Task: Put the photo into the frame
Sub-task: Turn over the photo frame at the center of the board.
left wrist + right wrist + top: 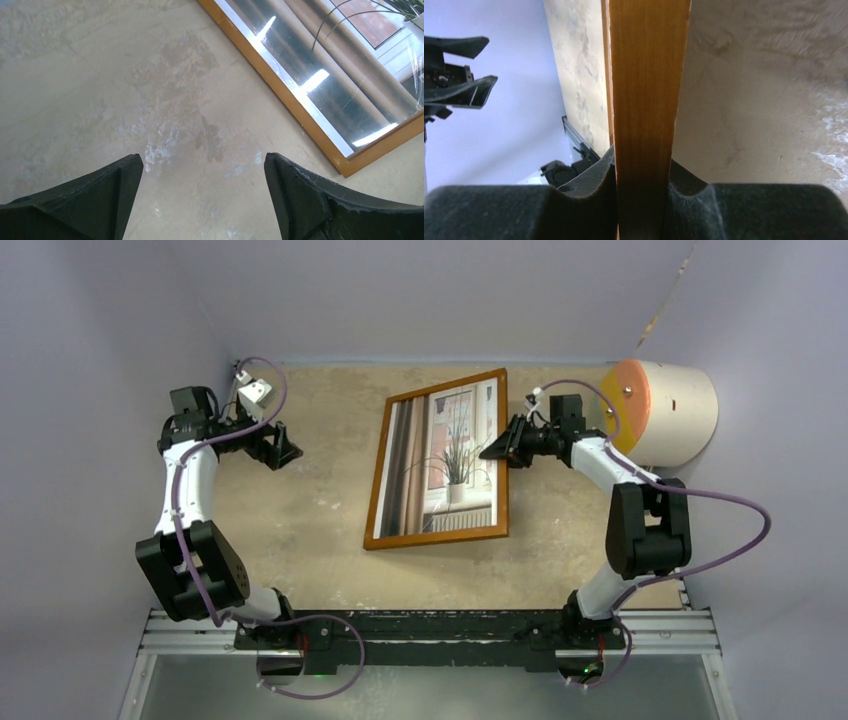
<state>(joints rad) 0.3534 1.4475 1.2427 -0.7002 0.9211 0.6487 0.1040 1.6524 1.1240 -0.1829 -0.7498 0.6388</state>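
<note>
- Nearest the lens: black fingers of the right gripper point(644, 200), clenched on the wooden edge of the frame point(646, 75), pinching it from both faces.
- From above: same grip on the frame's right side, roughly midway along it. That side apparently raised and the frame tilted, with its near-left corner down on the table point(300, 530), though hard to confirm.
- Across the table, left gripper point(285, 453): released, spread wide, holding nothing. Well apart from the frame's left side, hovering over bare tabletop.
- Task's thing: the photo point(440, 465), already inside the frame, plant and curtained window facing up, filling the opening edge to edge.
- Bright streaks across the print in the left wrist view: likely glare off a pane over it, not certain.
- Back of the frame hidden, so no telling how the print is secured.
- Step in hand, as a judgement: insertion seemingly done, now handling or setting down the loaded frame.
- Next move calls for loosening the pinch with that side still raised, not yet flat on the table.
- Far right: pale cylinder point(665, 412) with an orange end, beside the right arm and apart from the frame. Contents, if any, not visible.
</note>
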